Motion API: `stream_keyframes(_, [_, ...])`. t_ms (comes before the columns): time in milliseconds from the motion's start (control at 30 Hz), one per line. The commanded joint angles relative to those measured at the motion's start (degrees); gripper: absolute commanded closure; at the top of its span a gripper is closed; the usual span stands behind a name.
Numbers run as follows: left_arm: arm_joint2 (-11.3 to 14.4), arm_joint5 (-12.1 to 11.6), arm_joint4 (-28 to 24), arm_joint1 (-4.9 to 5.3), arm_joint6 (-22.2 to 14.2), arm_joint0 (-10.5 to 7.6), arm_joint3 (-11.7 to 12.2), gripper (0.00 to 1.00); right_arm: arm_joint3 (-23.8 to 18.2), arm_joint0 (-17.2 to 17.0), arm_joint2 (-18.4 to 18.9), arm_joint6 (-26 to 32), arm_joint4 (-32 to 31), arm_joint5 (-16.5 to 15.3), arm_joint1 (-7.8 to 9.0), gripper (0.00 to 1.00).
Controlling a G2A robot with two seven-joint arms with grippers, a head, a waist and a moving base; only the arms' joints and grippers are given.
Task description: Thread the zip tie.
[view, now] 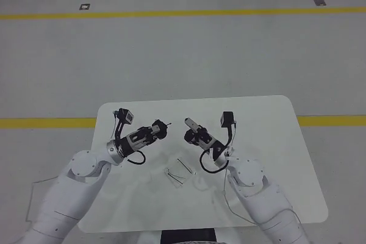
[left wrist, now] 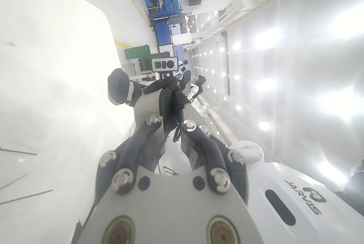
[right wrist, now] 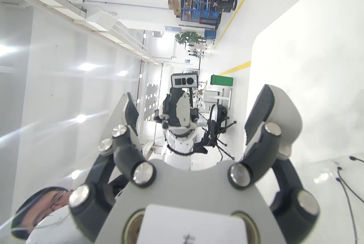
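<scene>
My left gripper (view: 161,129) hovers over the white table (view: 262,122), left of centre. Its fingers (left wrist: 167,97) are pressed together, and a thin black zip tie (left wrist: 176,133) seems to be pinched between them, with one end hanging out. My right gripper (view: 190,124) faces it from a short gap away and stands open (right wrist: 196,114) with nothing between its pads. In the left wrist view one of the right gripper's fingertips (left wrist: 119,84) shows just beyond my own fingers. Spare black zip ties (view: 178,171) lie flat on the table nearer the robot.
The loose zip ties also show in the left wrist view (left wrist: 20,153) and the right wrist view (right wrist: 345,182). The table's rounded far edge (view: 195,100) lies beyond both grippers. Yellow floor lines (view: 43,122) run past the table.
</scene>
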Motion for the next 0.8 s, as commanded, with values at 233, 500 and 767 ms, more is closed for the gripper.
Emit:
stream_keyframes(233, [-1.9,3.2,-3.9,0.42,-3.0,1.15,-2.7,1.0,0.0,0.0,0.0,0.2,0.0,-0.1,0.02,0.0])
stream_keyframes(500, [-2.0,3.3,-3.7,0.38,-1.3,1.74,-2.2,1.0,0.0,0.0,0.0,0.2,0.0,-0.1,0.02,0.0])
stream_keyframes(767, [-10.9,-0.2,-9.6,1.62,-7.6,6.69,-1.0,1.0,0.0,0.0,0.0,0.2,0.0,-0.1,0.02,0.0])
